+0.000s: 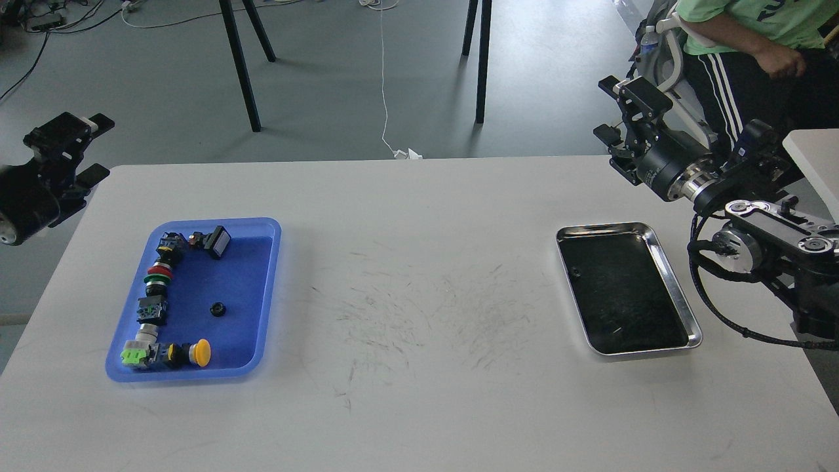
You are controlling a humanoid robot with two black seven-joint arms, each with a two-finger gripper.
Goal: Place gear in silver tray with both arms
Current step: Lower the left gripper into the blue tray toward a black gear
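A small black gear [217,309] lies alone in the middle of the blue plastic tray [262,308] on the left of the table. The silver tray [676,295] sits on the right, its dark inner surface bare. My left gripper [77,149] hangs off the table's far left corner, open, with nothing between its fingers. My right gripper [617,111] hovers above the table's far right corner, behind the silver tray; it is open and holds nothing.
Along the blue tray's left and front sides lie several push-button switches, including a yellow one [200,352] and a red-green one [157,275]. A seated person [754,39] is behind my right arm. Stand legs [239,62] rise beyond the table.
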